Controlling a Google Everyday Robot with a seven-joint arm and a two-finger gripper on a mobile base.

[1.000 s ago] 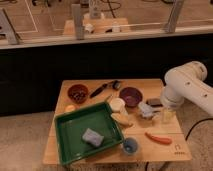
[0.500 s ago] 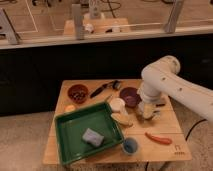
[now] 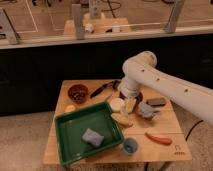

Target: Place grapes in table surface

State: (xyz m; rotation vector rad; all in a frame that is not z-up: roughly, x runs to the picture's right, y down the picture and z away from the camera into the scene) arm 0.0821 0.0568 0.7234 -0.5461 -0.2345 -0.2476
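Gripper (image 3: 129, 99), jaws apart & empty, has swung in from right of green rectangular plastic tray (image 3: 80, 111) to just past its far-right corner, so grapes pickup's still pending.

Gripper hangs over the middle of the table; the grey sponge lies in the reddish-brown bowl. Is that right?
One slip: the camera view shows the grey sponge lying in the green tray, not the reddish-brown bowl. The gripper does hang over the middle of the table.
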